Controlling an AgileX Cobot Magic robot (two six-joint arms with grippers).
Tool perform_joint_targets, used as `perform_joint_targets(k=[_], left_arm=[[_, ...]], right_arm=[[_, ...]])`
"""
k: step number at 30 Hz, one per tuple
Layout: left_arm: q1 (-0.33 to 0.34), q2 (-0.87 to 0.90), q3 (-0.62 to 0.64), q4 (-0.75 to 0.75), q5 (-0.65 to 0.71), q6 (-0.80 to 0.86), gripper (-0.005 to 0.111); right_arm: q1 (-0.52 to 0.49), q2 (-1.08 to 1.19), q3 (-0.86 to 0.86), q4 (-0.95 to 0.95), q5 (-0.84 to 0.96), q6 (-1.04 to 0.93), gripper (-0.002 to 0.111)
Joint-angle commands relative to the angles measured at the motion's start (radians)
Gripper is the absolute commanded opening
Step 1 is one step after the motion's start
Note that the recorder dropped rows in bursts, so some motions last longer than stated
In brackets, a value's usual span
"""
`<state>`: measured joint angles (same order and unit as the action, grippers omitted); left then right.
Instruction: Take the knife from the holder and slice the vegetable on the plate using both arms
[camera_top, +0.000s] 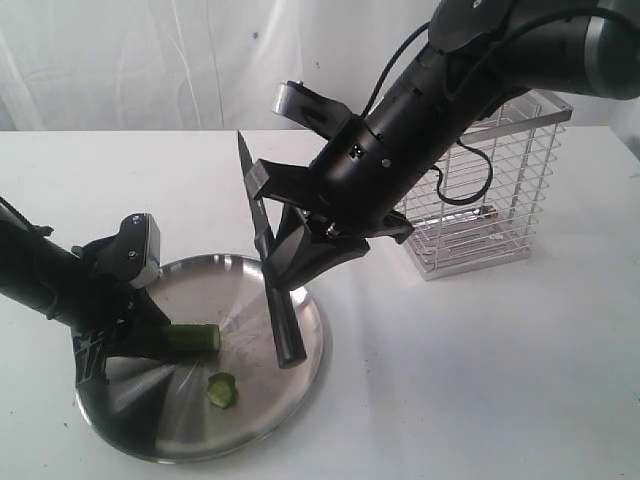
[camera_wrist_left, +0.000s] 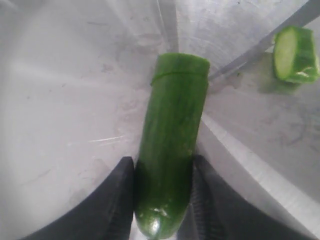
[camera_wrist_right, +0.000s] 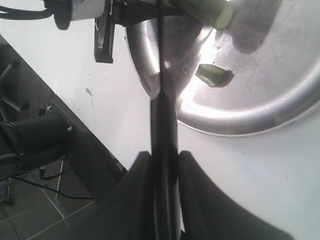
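Observation:
The vegetable (camera_top: 195, 338) is a glossy green, cucumber-like piece with one flat cut end, lying on the round steel plate (camera_top: 300, 370). My left gripper (camera_top: 150, 340) is shut on its rounded end; both black fingers press its sides (camera_wrist_left: 172, 140). A cut slice (camera_top: 221, 390) lies loose on the plate (camera_wrist_left: 65, 100), and it also shows in the left wrist view (camera_wrist_left: 295, 55). My right gripper (camera_top: 290, 262) is shut on the black knife (camera_top: 262, 235). The knife is held well above the plate, pointed tip toward the back, blunt end toward the front. The right wrist view shows the knife (camera_wrist_right: 162, 115) edge-on between the fingers.
The chrome wire holder (camera_top: 500, 190) stands on the white table at the back right, behind the right arm. The plate sits near the table's front left edge, and floor and dark equipment (camera_wrist_right: 30, 140) show beyond that edge.

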<state>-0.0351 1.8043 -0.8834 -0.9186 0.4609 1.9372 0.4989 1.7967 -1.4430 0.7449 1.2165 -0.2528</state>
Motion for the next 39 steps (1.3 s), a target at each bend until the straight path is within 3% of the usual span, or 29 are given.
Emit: perform_joint_targets(k=[1, 4, 13, 21, 28, 34, 36, 39], left_arm=[[0.001, 0.004, 0.004, -0.012, -0.001, 0.004, 0.0], [0.001, 0.004, 0.004, -0.014, 0.007, 0.004, 0.008], [0.001, -0.001, 0.004, -0.014, 0.031, 0.004, 0.054], [0.001, -0.054, -0.003, -0.032, 0.028, 0.004, 0.064], [0.001, -0.152, -0.019, -0.046, 0.044, -0.117, 0.064], [0.001, -0.229, -0.019, -0.044, -0.039, -0.309, 0.057], [0.003, -0.238, -0.019, -0.046, -0.098, -0.475, 0.041], [0.003, -0.24, -0.019, -0.03, -0.133, -0.74, 0.004]], right_arm=[[-0.011, -0.011, 0.004, 0.014, 0.005, -0.014, 0.0], [-0.011, -0.011, 0.004, 0.014, 0.005, -0.014, 0.0], [-0.011, -0.011, 0.004, 0.015, 0.005, -0.014, 0.0], [-0.011, -0.011, 0.004, 0.015, 0.005, -0.005, 0.0], [0.013, -0.011, 0.004, 0.015, 0.005, 0.061, 0.0], [0.143, 0.011, 0.004, 0.015, -0.123, 0.206, 0.0], [0.196, 0.03, 0.004, 0.015, -0.186, 0.278, 0.0], [0.256, 0.07, 0.004, 0.015, -0.239, 0.376, 0.0]])
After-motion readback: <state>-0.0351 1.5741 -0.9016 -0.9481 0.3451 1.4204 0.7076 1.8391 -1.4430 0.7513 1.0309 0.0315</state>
